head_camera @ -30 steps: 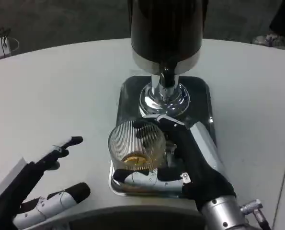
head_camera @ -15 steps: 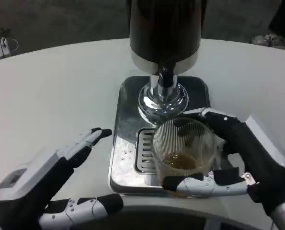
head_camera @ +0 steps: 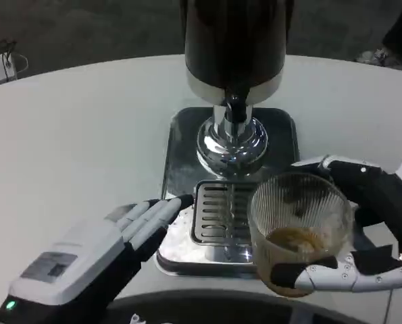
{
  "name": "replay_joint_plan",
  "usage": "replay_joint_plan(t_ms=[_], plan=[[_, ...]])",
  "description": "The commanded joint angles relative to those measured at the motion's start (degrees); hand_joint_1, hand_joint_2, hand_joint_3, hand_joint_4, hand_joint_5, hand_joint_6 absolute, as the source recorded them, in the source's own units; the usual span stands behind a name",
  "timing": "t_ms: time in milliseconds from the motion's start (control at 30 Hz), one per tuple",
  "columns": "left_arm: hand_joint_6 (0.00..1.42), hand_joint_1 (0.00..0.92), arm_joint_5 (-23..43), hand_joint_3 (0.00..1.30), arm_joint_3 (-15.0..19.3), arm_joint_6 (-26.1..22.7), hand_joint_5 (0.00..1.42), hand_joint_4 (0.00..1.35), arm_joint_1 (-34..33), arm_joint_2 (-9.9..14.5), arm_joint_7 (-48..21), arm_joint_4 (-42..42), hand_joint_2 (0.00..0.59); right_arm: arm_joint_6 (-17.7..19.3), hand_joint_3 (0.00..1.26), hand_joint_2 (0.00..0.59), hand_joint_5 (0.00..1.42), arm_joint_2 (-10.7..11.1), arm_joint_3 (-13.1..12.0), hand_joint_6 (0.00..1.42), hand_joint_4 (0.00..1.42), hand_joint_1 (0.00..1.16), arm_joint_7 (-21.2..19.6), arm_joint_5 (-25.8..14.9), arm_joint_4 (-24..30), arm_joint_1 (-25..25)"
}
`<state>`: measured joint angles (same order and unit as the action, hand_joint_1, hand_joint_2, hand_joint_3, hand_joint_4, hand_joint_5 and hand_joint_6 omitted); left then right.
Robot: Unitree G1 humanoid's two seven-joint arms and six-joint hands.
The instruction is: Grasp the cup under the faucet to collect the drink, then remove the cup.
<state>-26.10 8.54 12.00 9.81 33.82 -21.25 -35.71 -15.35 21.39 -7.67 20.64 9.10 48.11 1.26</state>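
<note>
Right hand [head_camera: 363, 223] right of the dispenser [head_camera: 233, 54], fingers [head_camera: 336, 275] wrapped around the cup [head_camera: 298, 226]. Left hand [head_camera: 86, 260] lower left of dispenser, back up, fingers extended together, holding nothing.

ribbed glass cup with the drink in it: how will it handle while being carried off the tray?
The ribbed glass cup looks rigid and probably fragile. The right hand grips it; ribs likely help against slipping. Only a shallow amber drink sits low inside, so a spill seems unlikely unless tilted sharply.

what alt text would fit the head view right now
The robot's right hand holds a ribbed glass cup with a little amber drink, right of the dispenser's drip grate. Its left hand hovers near the steel tray.
</note>
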Motion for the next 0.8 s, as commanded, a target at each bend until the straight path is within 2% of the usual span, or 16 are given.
replay_joint_plan(t_ms=[33, 267, 800], plan=[[0.00, 0.000, -1.46, 0.00, 1.12, -0.22, 0.00, 0.00, 2.49, 0.10, -0.41, -2.60, 0.040, -0.44, 1.06, 0.099, 1.41, 0.93, -2.12, 1.42, 1.27, 1.00, 1.06, -2.86, 5.06, 2.16], [0.00, 0.000, -2.48, 0.00, 1.69, -0.50, 0.00, 0.00, 3.03, 0.29, -0.81, -3.20, 0.043, -2.15, 1.06, 0.093, 1.41, 1.25, -1.65, 1.42, 1.27, 1.00, 1.03, -3.90, 7.75, 3.81], [0.00, 0.000, -1.70, 0.00, 2.81, -1.17, 0.00, 0.00, 2.83, 0.90, -2.12, -2.64, 0.044, -1.76, 1.06, 0.094, 1.40, 0.52, 0.05, 1.42, 1.27, 1.00, 0.11, -3.28, 10.20, 7.56]])
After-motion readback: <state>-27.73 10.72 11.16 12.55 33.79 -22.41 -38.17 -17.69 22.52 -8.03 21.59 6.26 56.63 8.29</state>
